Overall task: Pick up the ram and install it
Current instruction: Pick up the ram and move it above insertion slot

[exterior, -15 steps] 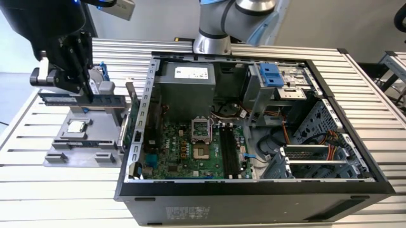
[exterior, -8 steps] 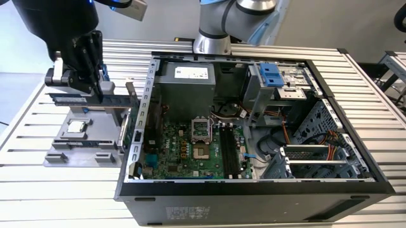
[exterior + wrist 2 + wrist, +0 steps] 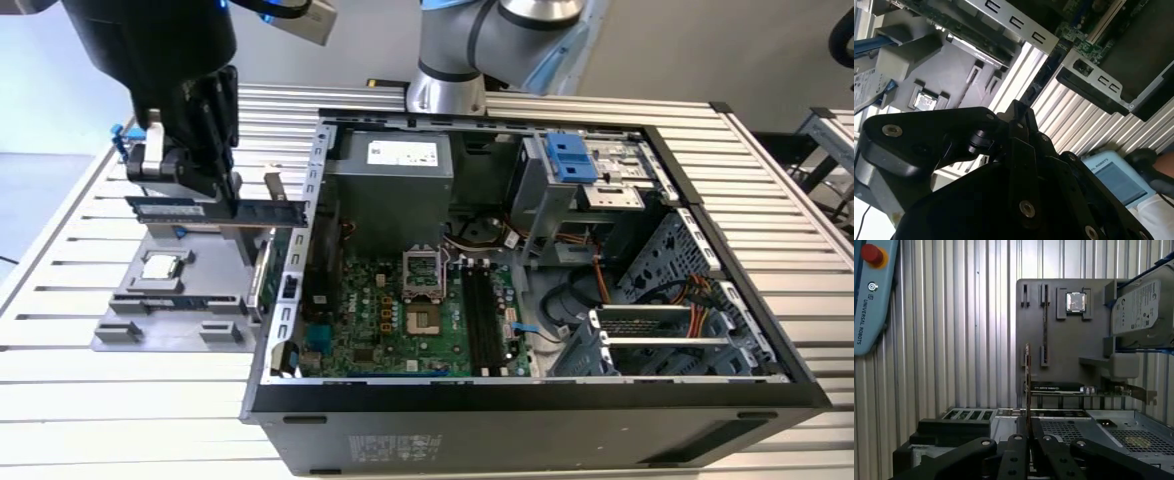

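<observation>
Ribbed metal tabletop (image 3: 54,330) under an open black computer tower (image 3: 534,420). Black two-finger gripper (image 3: 211,185) pinching the long, narrow, blue-black ram stick (image 3: 247,211), level above the grey parts tray (image 3: 174,335), just beside the tower. Probably light, stiff and fragile; best taken by the flat faces, clear of the contact edge. Full length side-on in the exterior view; edge-on, blade-thin, in the first wrist view.

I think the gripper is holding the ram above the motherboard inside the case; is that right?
Not quite: the gripper holds the ram above the grey parts tray outside the case, as the exterior view shows.
</observation>
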`<state>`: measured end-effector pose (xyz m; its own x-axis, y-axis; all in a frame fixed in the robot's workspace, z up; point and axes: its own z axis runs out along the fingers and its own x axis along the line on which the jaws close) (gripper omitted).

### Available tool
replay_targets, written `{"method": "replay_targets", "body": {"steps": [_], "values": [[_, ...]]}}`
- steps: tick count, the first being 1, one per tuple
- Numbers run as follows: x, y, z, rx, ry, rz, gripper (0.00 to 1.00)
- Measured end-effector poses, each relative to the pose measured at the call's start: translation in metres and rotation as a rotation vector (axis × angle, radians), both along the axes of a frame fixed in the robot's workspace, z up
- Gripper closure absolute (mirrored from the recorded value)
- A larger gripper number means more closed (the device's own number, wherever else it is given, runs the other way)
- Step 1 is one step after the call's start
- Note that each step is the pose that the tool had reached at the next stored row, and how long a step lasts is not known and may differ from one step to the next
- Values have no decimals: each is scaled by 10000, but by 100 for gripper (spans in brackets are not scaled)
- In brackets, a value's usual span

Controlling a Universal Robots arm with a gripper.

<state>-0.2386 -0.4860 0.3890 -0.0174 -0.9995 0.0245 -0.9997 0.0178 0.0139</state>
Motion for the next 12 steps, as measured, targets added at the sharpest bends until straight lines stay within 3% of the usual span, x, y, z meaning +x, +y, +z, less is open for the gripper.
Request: {"method": "replay_targets", "body": {"steps": [12], "values": [[251,0,0,0,8,0,100]]}}
